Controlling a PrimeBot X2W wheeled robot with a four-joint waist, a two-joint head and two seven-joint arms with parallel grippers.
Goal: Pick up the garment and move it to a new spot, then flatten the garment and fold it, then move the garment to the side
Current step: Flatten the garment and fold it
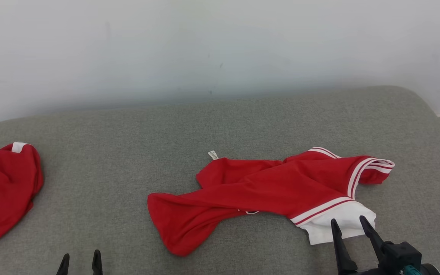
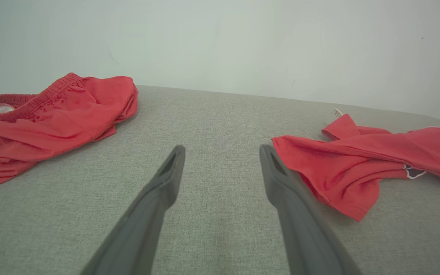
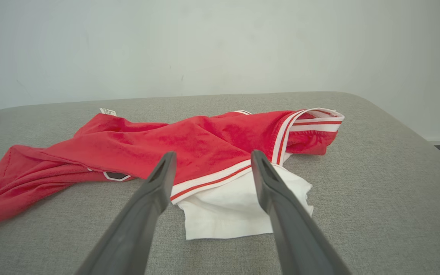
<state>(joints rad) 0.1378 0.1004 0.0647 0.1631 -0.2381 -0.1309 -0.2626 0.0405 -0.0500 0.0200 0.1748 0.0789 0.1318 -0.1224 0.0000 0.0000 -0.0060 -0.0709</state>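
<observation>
A crumpled red garment (image 1: 258, 191) with white-and-red striped trim and a white panel lies across the middle right of the grey surface; it also appears as the garment (image 3: 189, 149) and the garment (image 2: 350, 160). My right gripper (image 1: 349, 220) hovers open at the white panel's near edge, fingers (image 3: 159, 179) short of the striped hem without touching. At the bottom left, my left gripper (image 1: 80, 258) stands open over bare fabric, its fingers (image 2: 172, 164) just left of the garment's red end.
A second red garment (image 1: 2, 187) with an elastic waistband lies at the far left edge, also seen as the second garment (image 2: 52, 114). The grey padded surface (image 1: 128, 145) ends at a pale wall behind and rounds off at the right.
</observation>
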